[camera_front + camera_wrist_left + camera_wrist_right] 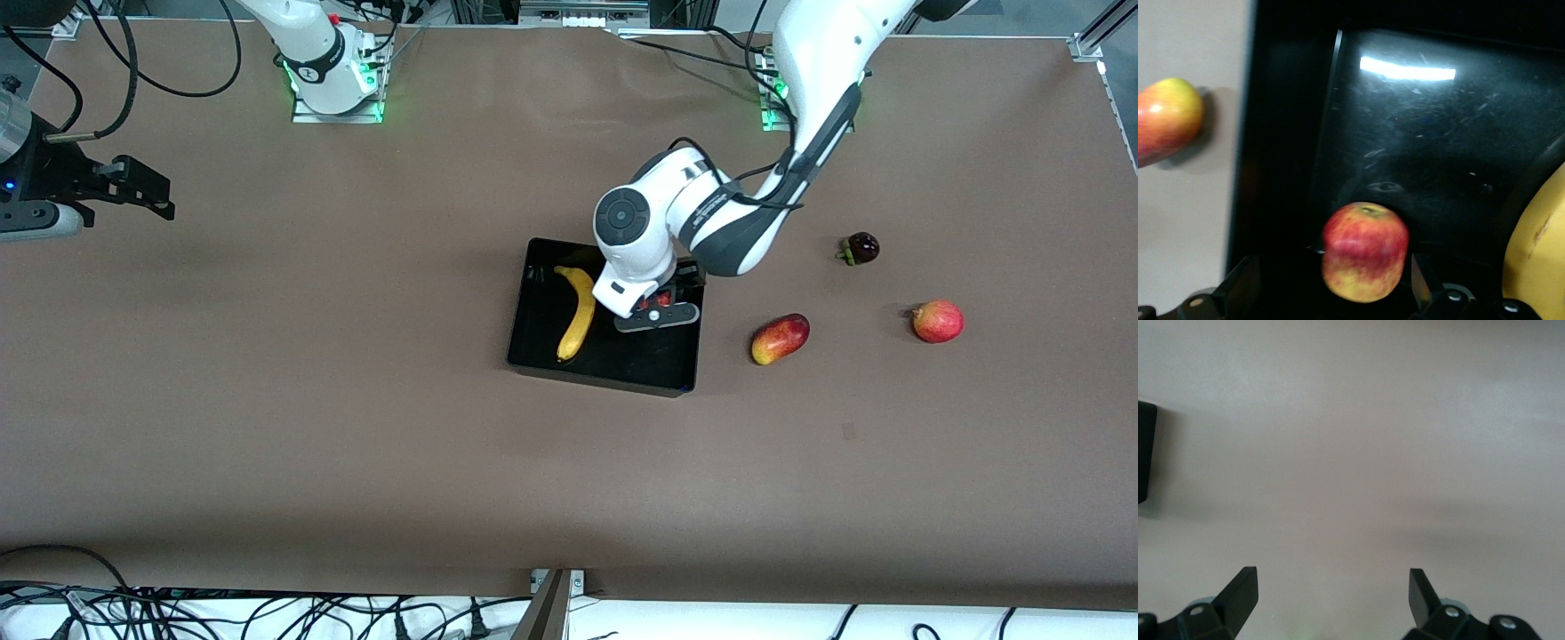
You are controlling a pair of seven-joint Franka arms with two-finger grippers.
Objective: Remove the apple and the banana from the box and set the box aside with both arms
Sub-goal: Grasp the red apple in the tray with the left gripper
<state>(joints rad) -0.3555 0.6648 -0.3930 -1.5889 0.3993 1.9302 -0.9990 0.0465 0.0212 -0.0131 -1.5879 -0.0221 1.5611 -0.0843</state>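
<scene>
The black box (pixel 533 331) sits mid-table with the yellow banana (pixel 578 311) lying in it. My left gripper (pixel 655 307) is above the box, coming down beside the banana. In the left wrist view, its fingers (pixel 1245 273) stand wide apart. The red-and-yellow apple (pixel 1365 250) is below them, clear of both, on the box floor (pixel 1438 147). A bit of the apple's red shows under the hand (pixel 663 300). The banana's edge (pixel 1538 253) shows close by. My right gripper (pixel 147 191) waits open and empty over bare table (pixel 1333 577) at the right arm's end.
An elongated red-yellow fruit (pixel 780 339) lies just outside the box toward the left arm's end and shows in the left wrist view (pixel 1165 120). A round red fruit (pixel 938 321) and a small dark fruit (pixel 861 248) lie farther that way.
</scene>
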